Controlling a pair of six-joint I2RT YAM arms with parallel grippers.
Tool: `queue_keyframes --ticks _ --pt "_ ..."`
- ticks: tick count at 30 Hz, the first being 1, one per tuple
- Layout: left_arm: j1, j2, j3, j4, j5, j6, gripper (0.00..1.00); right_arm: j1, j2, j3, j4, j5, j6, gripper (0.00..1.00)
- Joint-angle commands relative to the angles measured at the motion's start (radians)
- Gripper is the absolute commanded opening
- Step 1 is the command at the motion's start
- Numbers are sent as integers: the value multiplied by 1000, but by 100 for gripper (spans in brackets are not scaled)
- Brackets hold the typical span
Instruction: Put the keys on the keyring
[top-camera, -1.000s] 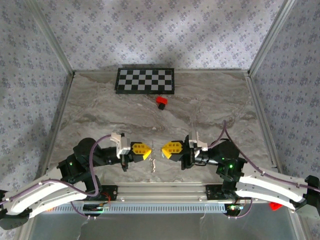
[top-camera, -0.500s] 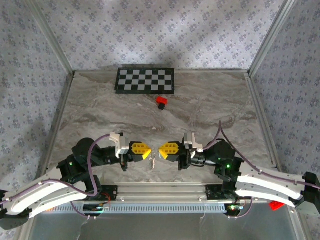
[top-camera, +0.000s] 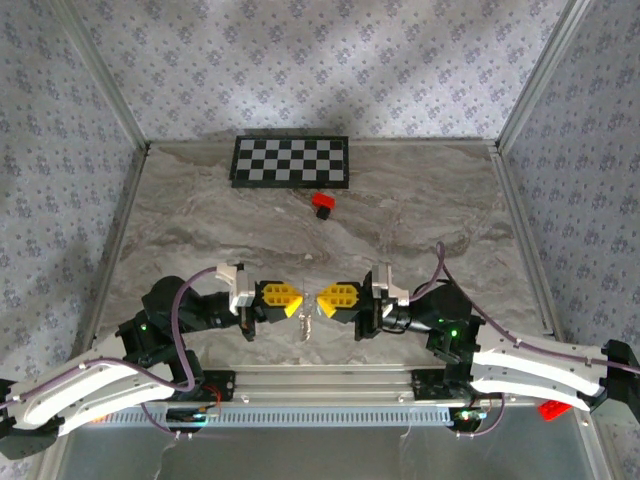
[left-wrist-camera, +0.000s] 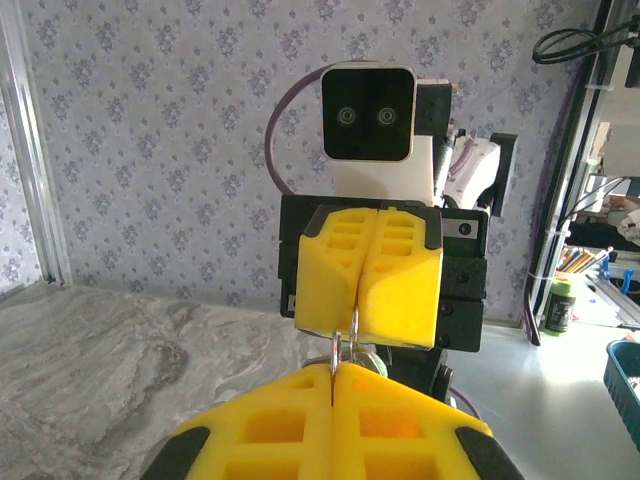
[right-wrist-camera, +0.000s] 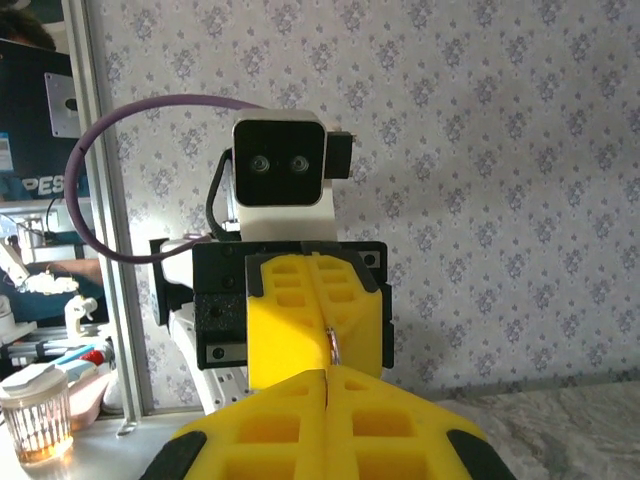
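Right gripper (top-camera: 320, 300) has edged to left gripper (top-camera: 297, 305) — both clamped shut, keyring (top-camera: 307, 326) dangling between, holder unclear — threading looks close.

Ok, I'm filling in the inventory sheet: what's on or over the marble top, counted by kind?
Pincers: 2 (left pincer, right pincer)
Keyring: 1
Red block: 1
Checkerboard: 1
Total: 5

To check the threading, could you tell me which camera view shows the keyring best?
The left wrist view: the keyring shows close up as a rounded metal loop. The right wrist view gives a short arc; the top view, a thin silvery sliver.
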Motion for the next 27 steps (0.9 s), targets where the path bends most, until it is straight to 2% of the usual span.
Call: queue_keyframes --ticks 1,27 --pt "-10 2 -4 83 26 -17 0 8 0 8 69 21 -12 0" --pt "-10 2 -11 93 29 -20 0 16 12 13 108 57 -62 0"
